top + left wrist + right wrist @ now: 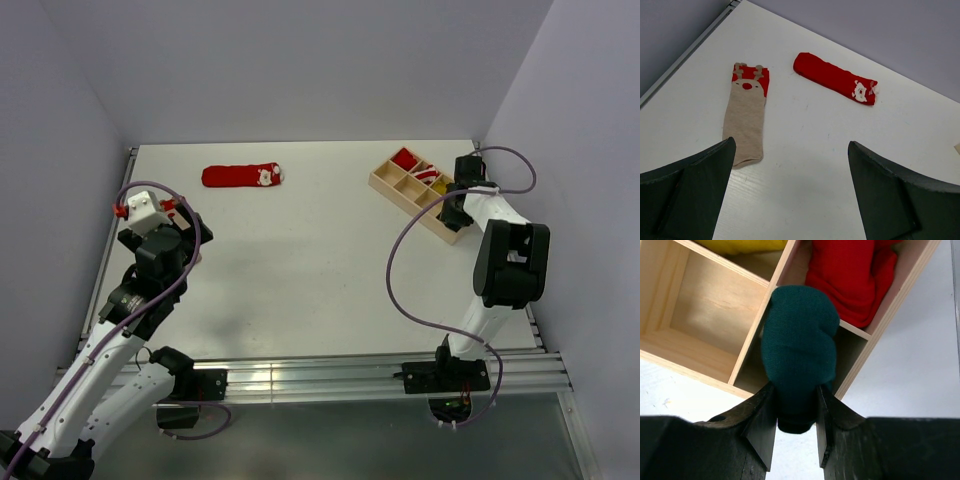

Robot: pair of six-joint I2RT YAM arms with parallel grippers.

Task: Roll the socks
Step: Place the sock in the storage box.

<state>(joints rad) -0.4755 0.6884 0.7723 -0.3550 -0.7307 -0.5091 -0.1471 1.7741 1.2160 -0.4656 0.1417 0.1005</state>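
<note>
Right hand: your right hand (pixel 795 396) is clamped on a rolled dark green sock (pixel 799 345), one finger pressed to each side, at the lower middle of the right wrist view.
Green sock position: its rounded end sits over a divider wall of the pale wooden divided tray (pixel 383 181). You cannot tell whether it touches the wood.
Tray: it lies at an angle at the upper right of the top view, on the white bench (pixel 300 260).
Tray contents: a red rolled sock (pixel 850 275) fills the compartment at the upper right of the right wrist view. Yellow fabric (pixel 740 245) shows at the top edge.
Left hand: your left hand (pixel 791 145) is spread wide with nothing in it, over the bench.
Flat socks: a beige sock with a reindeer face (pixel 746 117) lies at the upper left of the left wrist view. A red sock with a white animal face (pixel 835 77) lies near it, at the upper middle, and the two are apart.
</note>
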